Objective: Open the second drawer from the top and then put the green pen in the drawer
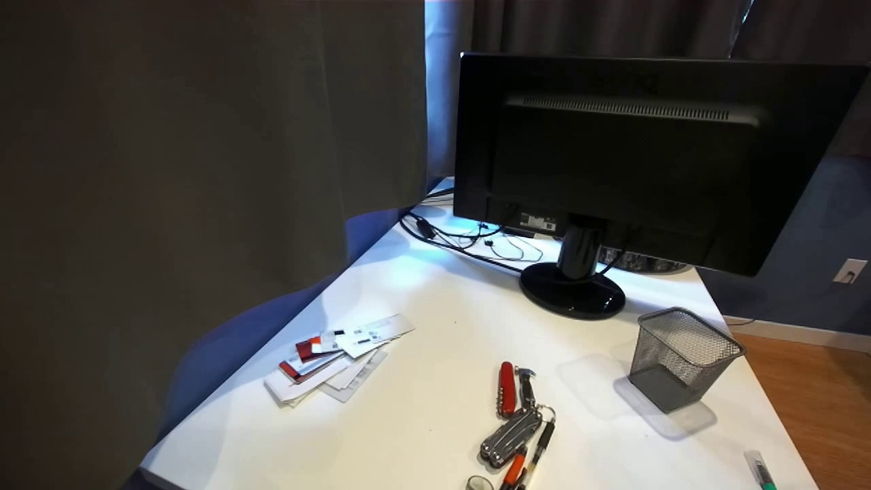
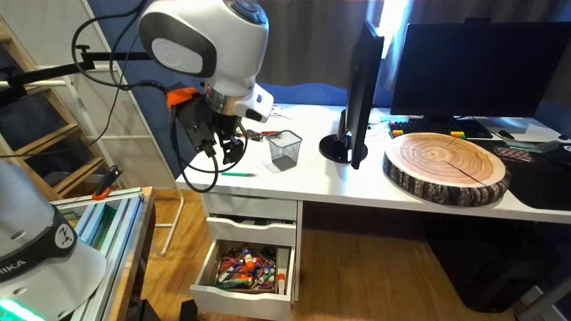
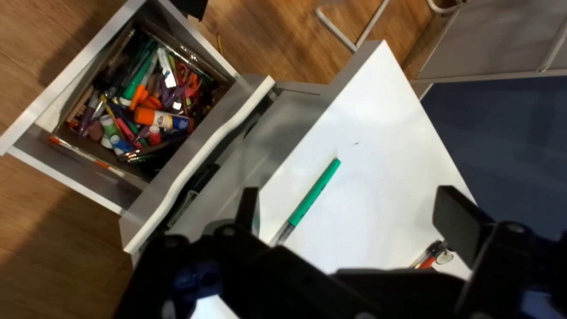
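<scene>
On the white desk point(image 1: 381, 435), a square grey mesh cup point(image 1: 686, 358) stands near a black flat-screen monitor point(image 1: 636, 160). A red pocketknife point(image 1: 507, 388) lies beside a silver multitool point(image 1: 512, 437); a round bark-edged wooden slab point(image 2: 446, 168) lies flat.

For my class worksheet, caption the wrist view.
Open pincer, green pen on the desk, second drawer ajar, third drawer of stationery pulled out.

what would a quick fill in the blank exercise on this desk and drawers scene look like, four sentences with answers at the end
1. The pen lying alone on the desk is mostly ____ in colour.
2. Counting from the top, the second drawer is slightly open, but the drawer pulled out furthest is the ____.
3. The gripper, holding nothing, is ____ rather than shut.
4. The pocket knife beside the silver multitool has a ____ handle.

Missing words: green; third; open; red
</scene>
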Robot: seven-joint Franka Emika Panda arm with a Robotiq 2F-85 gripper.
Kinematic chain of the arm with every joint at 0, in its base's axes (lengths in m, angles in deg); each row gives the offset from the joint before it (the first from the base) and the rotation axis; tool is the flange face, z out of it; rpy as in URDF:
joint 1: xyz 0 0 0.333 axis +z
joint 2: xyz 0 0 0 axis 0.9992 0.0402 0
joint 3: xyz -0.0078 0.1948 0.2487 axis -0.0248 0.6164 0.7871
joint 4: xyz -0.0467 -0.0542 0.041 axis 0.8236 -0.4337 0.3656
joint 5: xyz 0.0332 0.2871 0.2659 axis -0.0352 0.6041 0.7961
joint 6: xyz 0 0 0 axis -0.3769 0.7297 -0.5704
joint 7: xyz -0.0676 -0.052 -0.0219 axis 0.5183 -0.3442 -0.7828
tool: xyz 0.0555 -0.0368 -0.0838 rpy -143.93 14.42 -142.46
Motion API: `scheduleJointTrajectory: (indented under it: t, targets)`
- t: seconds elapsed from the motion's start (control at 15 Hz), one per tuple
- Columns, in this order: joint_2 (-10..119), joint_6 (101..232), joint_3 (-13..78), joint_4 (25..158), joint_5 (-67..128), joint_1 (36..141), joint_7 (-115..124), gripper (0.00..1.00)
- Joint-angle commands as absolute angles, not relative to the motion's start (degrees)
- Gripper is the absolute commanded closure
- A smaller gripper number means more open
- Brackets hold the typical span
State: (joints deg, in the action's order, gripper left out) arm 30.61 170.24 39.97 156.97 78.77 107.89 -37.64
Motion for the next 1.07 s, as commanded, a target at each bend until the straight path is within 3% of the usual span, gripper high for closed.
scheduleJointTrajectory:
  t: [0.0, 0.33, 1.0]
  targets:
    - [39.9, 177.2, 44.5, 157.1, 86.9, 107.6, -42.1, 0.00]
    - [51.3, 186.6, 51.1, 155.4, 108.3, 105.9, -54.5, 0.00]
    - [71.8, 187.8, 47.6, 144.7, 144.1, 106.1, -88.5, 0.00]
